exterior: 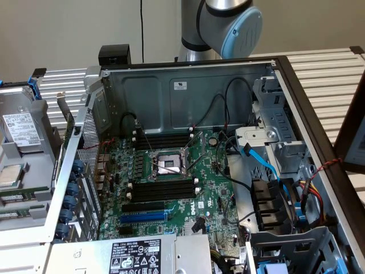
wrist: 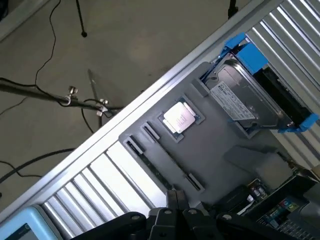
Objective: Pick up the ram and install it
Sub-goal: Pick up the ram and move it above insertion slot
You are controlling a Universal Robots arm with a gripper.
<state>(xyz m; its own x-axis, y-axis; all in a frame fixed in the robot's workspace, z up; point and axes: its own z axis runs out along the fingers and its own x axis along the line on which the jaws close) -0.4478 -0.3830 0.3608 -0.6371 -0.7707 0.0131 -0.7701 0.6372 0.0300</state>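
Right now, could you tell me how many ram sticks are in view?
2. Both lie on the gray tray at the exterior view's left: one stick beside the processor, the other stick nearer the camera; the case wall may hide more.

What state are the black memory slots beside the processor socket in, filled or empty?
Empty: the memory slots show bare black channels with nothing seated in them.

The ram (exterior: 23, 197) apparently lies in the tray (exterior: 23, 224), beside the case (exterior: 148, 94).
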